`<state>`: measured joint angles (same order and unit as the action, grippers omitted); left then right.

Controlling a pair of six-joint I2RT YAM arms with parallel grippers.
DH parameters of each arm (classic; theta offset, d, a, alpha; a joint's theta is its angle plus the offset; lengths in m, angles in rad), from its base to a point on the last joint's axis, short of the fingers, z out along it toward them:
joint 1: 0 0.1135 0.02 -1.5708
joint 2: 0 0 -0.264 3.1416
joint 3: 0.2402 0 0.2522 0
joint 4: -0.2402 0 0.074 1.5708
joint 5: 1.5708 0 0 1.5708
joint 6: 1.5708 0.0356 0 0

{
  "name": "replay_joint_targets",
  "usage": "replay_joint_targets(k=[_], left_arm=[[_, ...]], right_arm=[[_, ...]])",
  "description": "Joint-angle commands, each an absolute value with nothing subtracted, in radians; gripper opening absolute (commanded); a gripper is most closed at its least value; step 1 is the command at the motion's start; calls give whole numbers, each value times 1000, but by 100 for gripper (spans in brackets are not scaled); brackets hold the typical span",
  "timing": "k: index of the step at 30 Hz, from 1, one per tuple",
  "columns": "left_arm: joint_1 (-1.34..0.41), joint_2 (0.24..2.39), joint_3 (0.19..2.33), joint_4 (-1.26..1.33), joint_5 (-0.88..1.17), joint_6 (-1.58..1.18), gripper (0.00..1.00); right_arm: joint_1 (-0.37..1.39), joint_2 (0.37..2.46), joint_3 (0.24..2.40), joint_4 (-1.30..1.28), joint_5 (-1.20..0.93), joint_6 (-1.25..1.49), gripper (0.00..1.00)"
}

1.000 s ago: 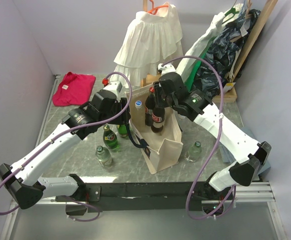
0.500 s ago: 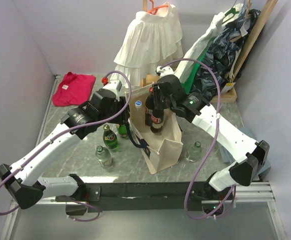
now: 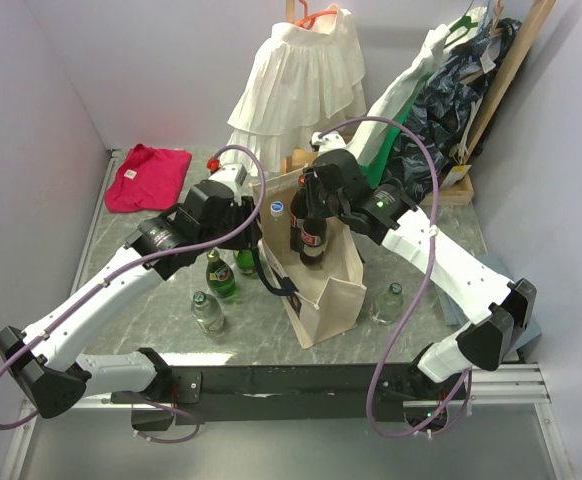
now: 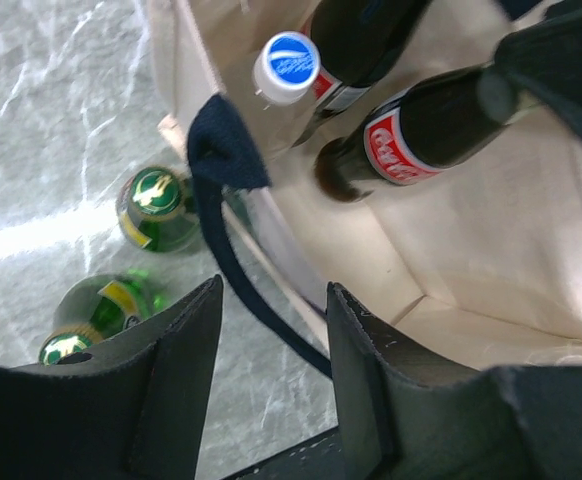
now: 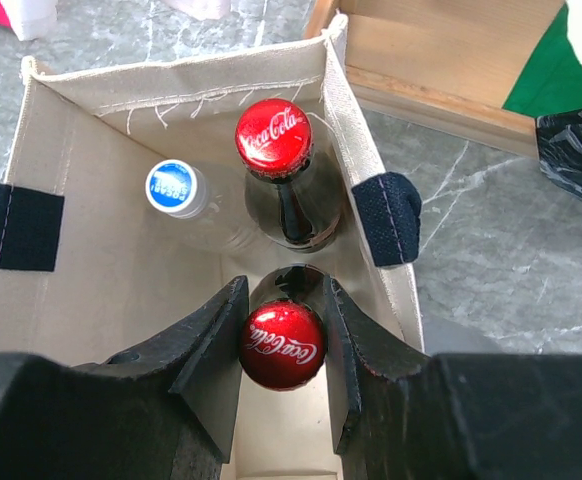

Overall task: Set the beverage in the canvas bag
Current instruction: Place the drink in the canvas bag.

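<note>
1. Left of the canvas bag (image 3: 331,295), two green bottles (image 4: 159,205) stand on the table (image 3: 151,225), just beside its wall.
2. At the bag's left rim, my left gripper (image 4: 273,290) has its jaws partly apart. The navy strap (image 4: 226,160) runs through the gap, and I see no pinch on it.
3. Inside the bag, a blue-capped bottle (image 5: 174,187) and a second cola bottle (image 5: 274,137) stand side by side against the far wall.
4. Just near of them and also inside the bag, the cola bottle (image 5: 281,345) hangs from my right gripper (image 5: 282,300), whose jaws are narrowed on its neck at the red cap. I cannot tell whether its base touches the bag's floor.
5. I judge this bottle to be glass: heavy, rigid, smooth and breakable. The neck under the cap's lip is the right hold, since the lip stops it sliding. The bag is soft cloth and gives no support, so I would lower gently, clear of the neighbouring glass.
6. Right of the bag, a clear bottle (image 3: 389,303) stands on the table.
</note>
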<state>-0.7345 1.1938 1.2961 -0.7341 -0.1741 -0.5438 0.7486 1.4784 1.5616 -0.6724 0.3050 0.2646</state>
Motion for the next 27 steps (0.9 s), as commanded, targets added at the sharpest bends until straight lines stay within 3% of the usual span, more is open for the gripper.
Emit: replay_joint_targets(k=[1,19,22,27], left_arm=[[-735,1177,1298,-650,-123,-552,52],[-735,1223,1256,-650,-132,-558,47],[-735,1236,1255,-660,-133,-557,39],[-736,1236,1269,-680,-138,-551,16]], right_arm=[[753,1454,1594,-511,322,270,0],[755,1473,1560,-499,328,268,0],[755,1471,1555,-495,328,268,0],[755,1471,1543,-489,337,267,0]])
